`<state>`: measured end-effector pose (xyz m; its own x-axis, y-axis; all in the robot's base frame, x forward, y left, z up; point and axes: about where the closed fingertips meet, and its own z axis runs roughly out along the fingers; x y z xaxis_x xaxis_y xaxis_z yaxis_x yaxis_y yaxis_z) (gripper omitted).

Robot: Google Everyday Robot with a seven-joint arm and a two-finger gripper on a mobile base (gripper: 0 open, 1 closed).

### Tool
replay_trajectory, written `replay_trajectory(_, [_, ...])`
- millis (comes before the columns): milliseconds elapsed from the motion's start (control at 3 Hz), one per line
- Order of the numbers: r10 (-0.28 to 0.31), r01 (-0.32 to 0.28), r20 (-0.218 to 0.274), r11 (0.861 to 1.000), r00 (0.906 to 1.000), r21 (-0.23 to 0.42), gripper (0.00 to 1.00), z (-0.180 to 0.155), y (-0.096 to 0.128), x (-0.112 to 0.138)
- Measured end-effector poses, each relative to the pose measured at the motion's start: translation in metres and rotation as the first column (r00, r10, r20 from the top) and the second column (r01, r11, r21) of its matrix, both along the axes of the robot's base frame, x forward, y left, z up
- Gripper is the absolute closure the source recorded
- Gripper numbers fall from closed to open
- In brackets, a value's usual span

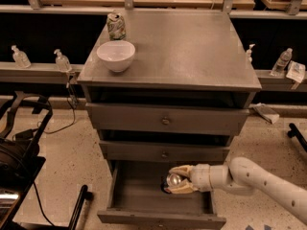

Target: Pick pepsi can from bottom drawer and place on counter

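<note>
The bottom drawer [160,219] is pulled open. Inside it, the pepsi can [173,179] shows its shiny silver top and a dark body, seen from above near the drawer's middle right. My gripper [171,180] reaches into the drawer from the right, with its tan fingers [181,169] closed on either side of the can. The white arm [259,181] leads off to the lower right. The counter [192,47] is the grey metal top of the cabinet above.
A white bowl [115,55] and a pale green-white can [116,26] stand on the counter's left rear. The two upper drawers [165,121] are shut above the arm. Bottles [62,60] line a ledge behind. Black equipment [19,157] stands on the floor at left.
</note>
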<state>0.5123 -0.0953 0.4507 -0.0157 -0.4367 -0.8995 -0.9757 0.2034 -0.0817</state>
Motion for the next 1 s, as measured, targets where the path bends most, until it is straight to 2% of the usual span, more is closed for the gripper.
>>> replay_trajectory(333, [0.113,-0.117,-0.044,0.988,0.9926,-0.101,1.0,0.056,0.03,-0.018])
replay_trajectory(667, [0.215,-0.221,-0.059,0.966,0.9748,-0.131,1.0,0.135,0.047,-0.036])
replay_trajectory(1000, [0.26,-0.261,-0.025,0.964,0.9652,-0.052,1.0,0.196,0.047,-0.044])
